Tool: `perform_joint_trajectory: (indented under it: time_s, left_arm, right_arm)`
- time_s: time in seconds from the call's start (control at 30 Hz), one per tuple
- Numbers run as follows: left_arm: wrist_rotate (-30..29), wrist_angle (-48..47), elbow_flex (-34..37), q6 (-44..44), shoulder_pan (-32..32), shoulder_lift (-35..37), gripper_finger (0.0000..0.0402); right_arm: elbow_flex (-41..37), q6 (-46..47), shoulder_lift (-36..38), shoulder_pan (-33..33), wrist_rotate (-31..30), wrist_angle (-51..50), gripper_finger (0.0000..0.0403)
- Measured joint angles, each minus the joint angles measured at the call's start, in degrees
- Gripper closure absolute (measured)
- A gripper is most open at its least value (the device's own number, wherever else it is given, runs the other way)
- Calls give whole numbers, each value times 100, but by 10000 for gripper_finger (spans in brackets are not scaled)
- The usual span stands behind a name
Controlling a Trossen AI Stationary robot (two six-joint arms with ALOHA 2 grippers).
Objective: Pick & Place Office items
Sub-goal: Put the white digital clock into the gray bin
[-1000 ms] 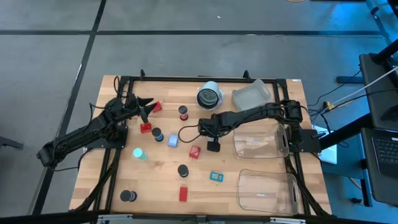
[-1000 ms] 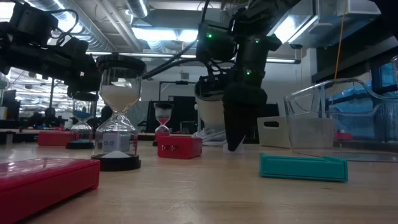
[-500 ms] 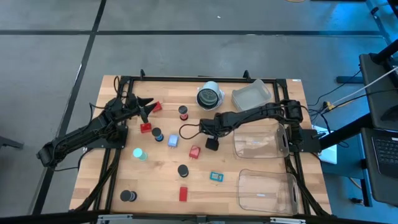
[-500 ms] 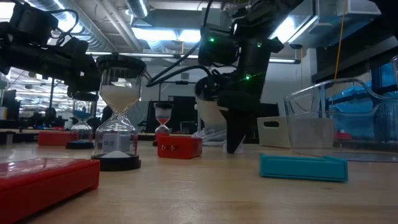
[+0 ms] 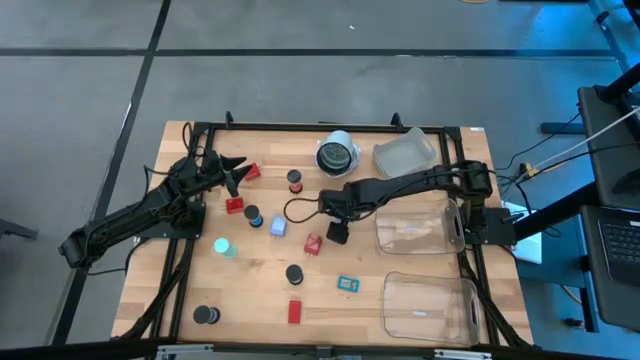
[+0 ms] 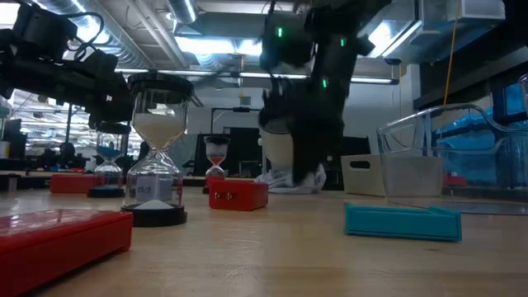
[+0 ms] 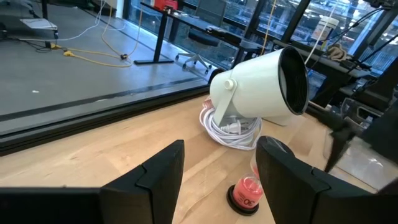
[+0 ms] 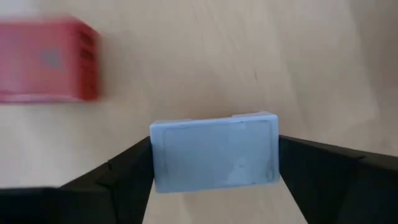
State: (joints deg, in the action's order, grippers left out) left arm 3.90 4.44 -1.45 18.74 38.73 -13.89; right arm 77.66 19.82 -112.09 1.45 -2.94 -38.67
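My right gripper (image 5: 337, 233) stands mid-table, pointing steeply down, shut on a pale blue rectangle (image 8: 214, 158) that it hides in the high view. A red block (image 5: 313, 243) lies just to its left, and another pale blue piece (image 5: 278, 227) lies farther left. More office items sit on the wood: red blocks (image 5: 234, 206), black-capped sand timers (image 5: 294, 273), a teal round piece (image 5: 224, 247) and a teal rectangle (image 5: 348, 285). My left gripper (image 5: 236, 173) waits at the far left, open, with nothing between its fingers (image 7: 161, 174). My right gripper pinches the pale blue rectangle by its two short ends (image 8: 157, 163), one finger (image 8: 121, 177) on each. The fingers come from above, slanting steeply down, and the rectangle lies level across the gap. The low view is blurred, so I cannot tell whether it is clear of the table.
Three clear plastic bins (image 5: 405, 155), (image 5: 420, 230), (image 5: 430, 305) stand along the right side. A white lamp-like thing (image 5: 338, 155) with a coiled cable sits at the far middle. A black frame (image 5: 300, 127) edges the table. Bare wood lies near the front middle.
My right gripper has drifted a little toward the table's left, risen slightly off the table and rolled about its own axis. In the low view its lower end is now blurred and higher than before.
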Motion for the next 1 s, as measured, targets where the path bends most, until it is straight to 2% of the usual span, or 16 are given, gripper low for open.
perform_joint_trajectory:
  time_s: [0.17, 0.3, 0.43, 0.6, 0.73, 0.87, 1.0]
  left_arm:
    - [-2, -4, -2, 0, 1, 2, 206]
    - [-2, -4, -2, 1, 0, 0, 206]
    - [-4, -12, -2, 2, 0, -2, 206]
    - [-6, -10, -7, 10, -1, -20, 206]
    - [-25, -8, -7, 117, 1, -20, 206]
    - [-39, -24, -7, 151, 1, -20, 206]
    - [-46, -46, -7, 151, 0, -26, 206]
  right_arm:
    - [205, 73, 538, -11, -15, -405, 106]
    - [215, 178, 1155, -28, -392, -1213, 107]
    - [200, 572, 1846, -98, -1175, -2191, 105]
    - [-117, 1217, 2607, -397, -2194, -2750, 105]
    - [-770, 1385, 3020, -1168, -2402, -2661, 105]
    - [-1554, 1366, 3169, -2099, -1992, -2253, 105]
    - [-1991, 1214, 3200, -2916, -1683, -1679, 105]
